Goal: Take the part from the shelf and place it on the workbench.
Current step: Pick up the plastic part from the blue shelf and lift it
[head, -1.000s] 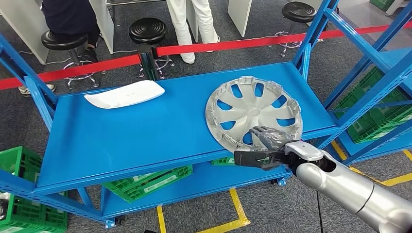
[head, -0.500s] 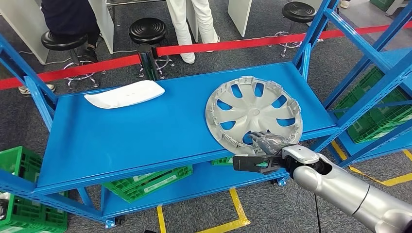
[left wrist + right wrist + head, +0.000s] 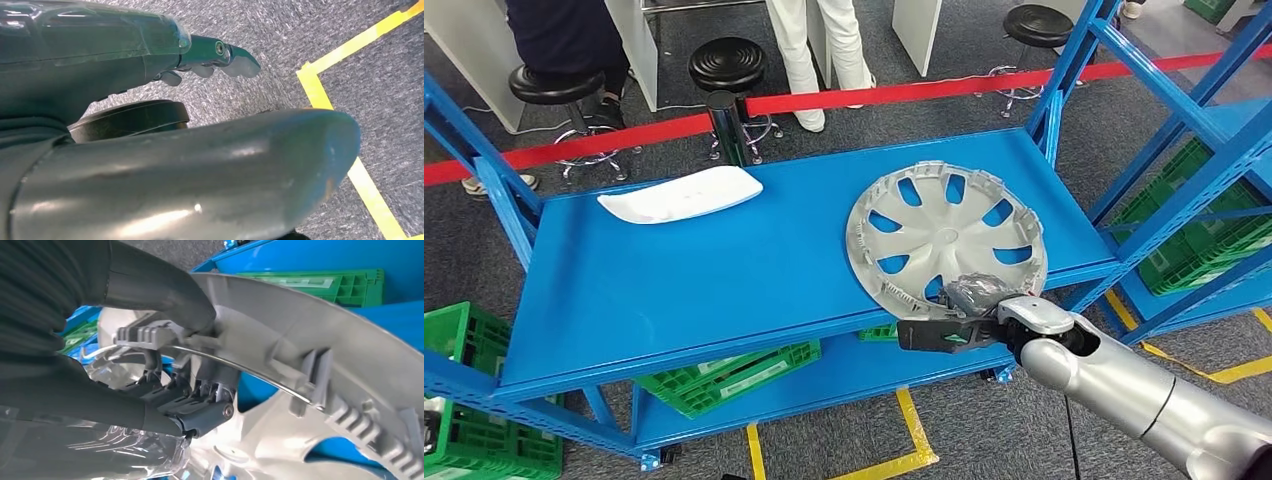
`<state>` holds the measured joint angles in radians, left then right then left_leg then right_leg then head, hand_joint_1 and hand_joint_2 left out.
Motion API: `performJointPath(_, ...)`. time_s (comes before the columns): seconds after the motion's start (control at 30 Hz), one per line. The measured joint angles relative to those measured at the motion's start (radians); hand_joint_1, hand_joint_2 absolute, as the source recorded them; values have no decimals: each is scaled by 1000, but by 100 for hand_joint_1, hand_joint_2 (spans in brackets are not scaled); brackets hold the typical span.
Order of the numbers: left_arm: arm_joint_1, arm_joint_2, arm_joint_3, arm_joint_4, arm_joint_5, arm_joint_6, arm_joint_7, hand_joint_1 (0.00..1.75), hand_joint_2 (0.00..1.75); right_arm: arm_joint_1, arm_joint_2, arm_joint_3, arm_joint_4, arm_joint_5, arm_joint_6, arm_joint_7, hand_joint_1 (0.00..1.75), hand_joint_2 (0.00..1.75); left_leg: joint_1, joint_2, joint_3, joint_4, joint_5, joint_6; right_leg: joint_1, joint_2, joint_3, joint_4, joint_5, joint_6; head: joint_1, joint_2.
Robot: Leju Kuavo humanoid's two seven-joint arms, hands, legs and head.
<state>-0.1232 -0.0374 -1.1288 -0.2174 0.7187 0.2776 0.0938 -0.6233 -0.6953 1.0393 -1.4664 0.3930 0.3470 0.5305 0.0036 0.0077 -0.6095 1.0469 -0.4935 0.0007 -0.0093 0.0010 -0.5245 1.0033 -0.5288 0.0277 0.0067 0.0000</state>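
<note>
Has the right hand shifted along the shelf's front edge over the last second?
Yes. The right hand slid slightly down toward the shelf's front edge, gripping the hubcap rim.

Head cam sits high up and looks forward and down at the blue shelf [image 3: 724, 280], so the whole top deck shows from well back, with the red barrier tape [image 3: 844, 95] and stools [image 3: 729, 60] off toward 12 o'clock. The right arm comes in from about 5 o'clock.

Right wrist cam is jammed right up close behind the right hand [image 3: 165, 390], staring at the rim of the silver wheel cover [image 3: 310, 340], picture turned sideways. That same hand [image 3: 969, 300] and wheel cover [image 3: 944, 235] show small in the head view, so those two overlap there.

Left wrist cam points straight down at grey carpet [image 3: 300, 30] with yellow floor tape [image 3: 320, 95], past the left hand [image 3: 210, 57].
</note>
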Motion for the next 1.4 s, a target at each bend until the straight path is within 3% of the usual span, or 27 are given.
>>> performJointPath(0.43, 0, 0, 0, 0, 5, 13, -1, 0, 0, -3, 24, 7, 16, 21, -59, -40, 175, 175, 0, -1, 0, 0, 0, 0, 0, 0, 1, 0, 0, 0, 0, 0)
performJointPath(0.63, 1, 1, 0, 0, 19, 19, -4, 0, 0, 19, 28, -40, 7, -45, -283, -106, 175, 175, 0, -1, 0, 0, 0, 0, 0, -1, 1, 0, 0, 0, 0, 0)
performJointPath(0.93, 2, 1, 0, 0, 25, 21, -39, 0, 0, 145, 52, -274, -98, -225, -629, -293, 175, 175, 0, -5, -1, 0, 0, 0, 0, -4, 1, 0, -1, -1, 0, 0)
performJointPath(1.27, 2, 1, 0, 0, 21, 27, -70, 0, 0, 273, 78, -503, -251, -266, -784, -397, 175, 175, -1, -5, -1, 0, 0, 0, 0, -4, 0, 0, -2, 0, -1, 0)
performJointPath(1.4, 2, 1, 0, 0, 13, 29, -90, 0, 175, 316, 97, -573, -312, -318, -821, -461, 175, 175, -1, -5, -1, 0, 0, 0, 0, -4, 0, 0, -2, 0, -1, 0)
